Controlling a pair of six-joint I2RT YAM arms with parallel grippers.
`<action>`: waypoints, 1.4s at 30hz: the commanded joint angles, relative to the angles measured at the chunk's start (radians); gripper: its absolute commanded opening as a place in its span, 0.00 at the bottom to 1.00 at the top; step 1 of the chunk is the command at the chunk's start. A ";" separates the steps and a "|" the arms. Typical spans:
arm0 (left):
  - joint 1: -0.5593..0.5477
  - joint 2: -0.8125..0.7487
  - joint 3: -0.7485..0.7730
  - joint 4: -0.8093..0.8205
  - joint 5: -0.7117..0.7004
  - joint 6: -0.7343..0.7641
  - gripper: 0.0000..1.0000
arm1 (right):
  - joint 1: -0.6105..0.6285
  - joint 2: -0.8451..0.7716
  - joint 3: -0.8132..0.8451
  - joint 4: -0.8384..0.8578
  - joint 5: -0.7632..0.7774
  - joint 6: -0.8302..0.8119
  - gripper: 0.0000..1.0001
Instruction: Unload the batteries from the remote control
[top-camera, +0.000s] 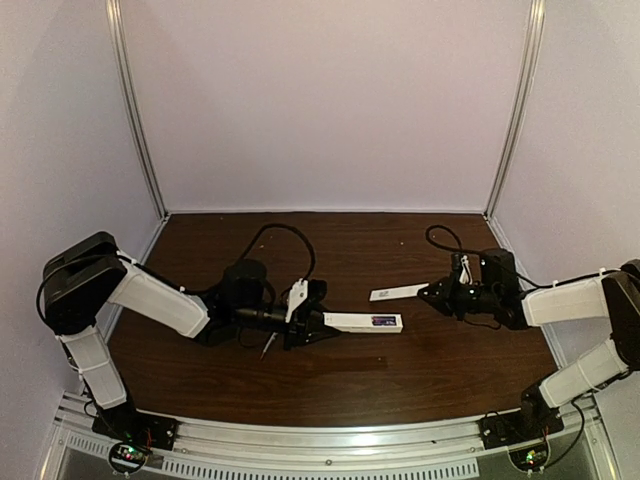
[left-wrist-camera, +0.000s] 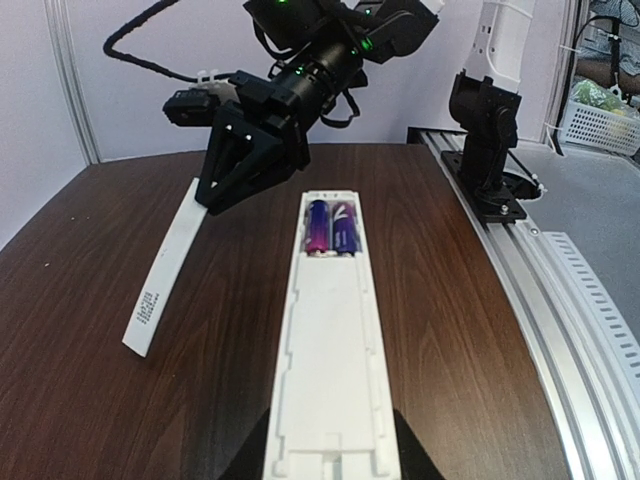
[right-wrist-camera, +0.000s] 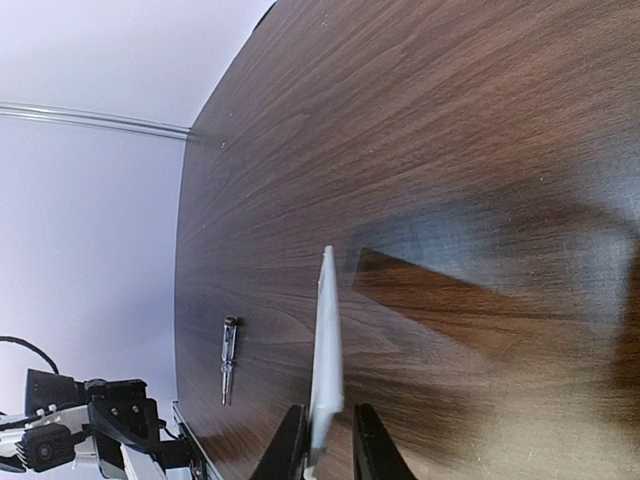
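From where I stand, the left gripper (top-camera: 316, 322) is clamped on the near end of the remote control (top-camera: 362, 322), which is held level above the table (top-camera: 450, 370) with its open back facing up. A thin screwdriver (top-camera: 268, 345) lies just beside that gripper, on the side of the remote nearer the arm bases.

At the remote's far end, two purple-blue batteries (left-wrist-camera: 320, 228) sit side by side in the uncovered compartment, neither one lifted.

Beyond that end, and a little to the far side of the remote, the white back cover (left-wrist-camera: 165, 270) slants with its lower tip clear of the table. Its upper end is pinched between the narrow-set fingers of the right gripper (right-wrist-camera: 327, 450).

The step in hand looks like getting rid of the cover so the right arm is free for the batteries. I'd lower it flat before letting go. Dropped from that slant, it could skid back toward the remote. It should also lie well away from the compartment end, leaving a clean approach.

After that, the fingers want to come down nearly upright on one battery only, gripping across its width. The two cells touch, so there is little room between them. The left gripper should simply hold the remote level against the pull.
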 joint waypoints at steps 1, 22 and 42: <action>-0.004 -0.027 0.003 0.039 0.001 0.014 0.00 | -0.011 -0.015 -0.025 -0.016 -0.015 -0.032 0.22; -0.005 -0.018 0.020 -0.033 0.075 0.081 0.00 | 0.020 -0.363 0.014 -0.399 0.149 -0.315 0.71; 0.052 0.020 0.060 -0.227 0.369 0.268 0.00 | 0.652 -0.378 0.208 -0.618 0.454 -0.580 0.96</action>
